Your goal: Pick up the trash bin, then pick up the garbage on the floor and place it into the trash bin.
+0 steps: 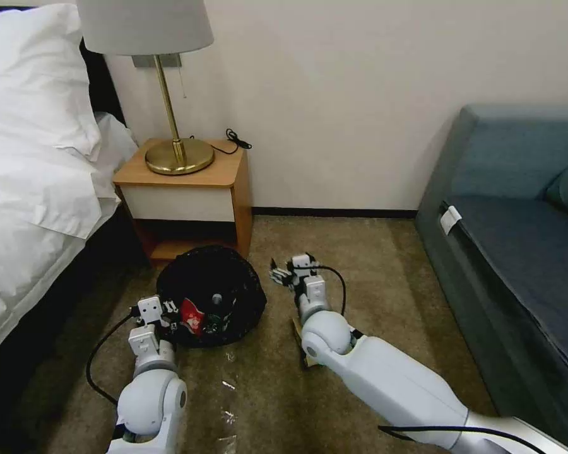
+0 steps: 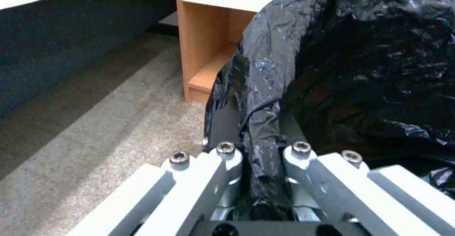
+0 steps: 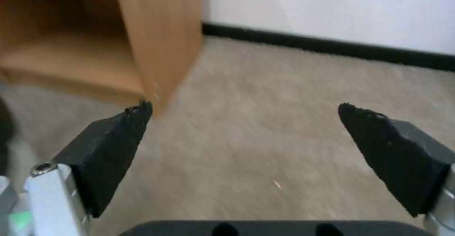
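Crinkly black bag lines the round bin (image 1: 211,296), left tool (image 2: 256,157) clamped on its near rim; one red packet (image 1: 192,315) inside; right tool (image 3: 244,140) spread apart over carpet (image 3: 265,97)

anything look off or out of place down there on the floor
Yes: a gold-brown wrapper lies on the carpet, partly hidden under the right arm. The trash bin, gripped at its rim by the left gripper, already holds a red packet. The right gripper hangs open.
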`<state>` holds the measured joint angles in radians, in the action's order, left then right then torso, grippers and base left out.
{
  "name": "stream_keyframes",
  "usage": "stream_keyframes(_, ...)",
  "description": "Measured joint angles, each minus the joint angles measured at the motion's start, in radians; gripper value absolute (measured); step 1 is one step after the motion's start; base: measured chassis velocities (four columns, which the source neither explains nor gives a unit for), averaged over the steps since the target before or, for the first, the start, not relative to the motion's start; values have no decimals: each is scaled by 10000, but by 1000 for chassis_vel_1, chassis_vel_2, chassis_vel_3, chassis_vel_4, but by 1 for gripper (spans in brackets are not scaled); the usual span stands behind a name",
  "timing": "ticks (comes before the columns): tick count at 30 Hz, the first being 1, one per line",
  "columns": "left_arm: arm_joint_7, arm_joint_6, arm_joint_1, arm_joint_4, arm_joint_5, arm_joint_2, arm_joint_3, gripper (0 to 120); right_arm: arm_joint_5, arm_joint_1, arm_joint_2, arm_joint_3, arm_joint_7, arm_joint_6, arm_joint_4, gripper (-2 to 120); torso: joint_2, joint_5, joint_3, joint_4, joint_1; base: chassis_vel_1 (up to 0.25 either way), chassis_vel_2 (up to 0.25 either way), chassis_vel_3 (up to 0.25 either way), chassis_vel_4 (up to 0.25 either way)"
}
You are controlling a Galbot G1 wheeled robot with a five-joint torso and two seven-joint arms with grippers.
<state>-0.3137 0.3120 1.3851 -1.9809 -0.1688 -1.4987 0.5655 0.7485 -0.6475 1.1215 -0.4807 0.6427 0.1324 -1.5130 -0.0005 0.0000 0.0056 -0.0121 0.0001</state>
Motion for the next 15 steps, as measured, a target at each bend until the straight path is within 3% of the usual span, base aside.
stream_keyframes(7,48,5,-79,53,-133,28,-2,4,1325,-248,-1207,-261,-1215,411,-241,100,0,-3,0,-1,0,0,0,0,0)
stream_keyframes(15,53,102,-508,198,-234,104,-102,4,1915,-663,-1181,-338,-1827,764,145,100,0,0,0,1,1,0,0,0,0)
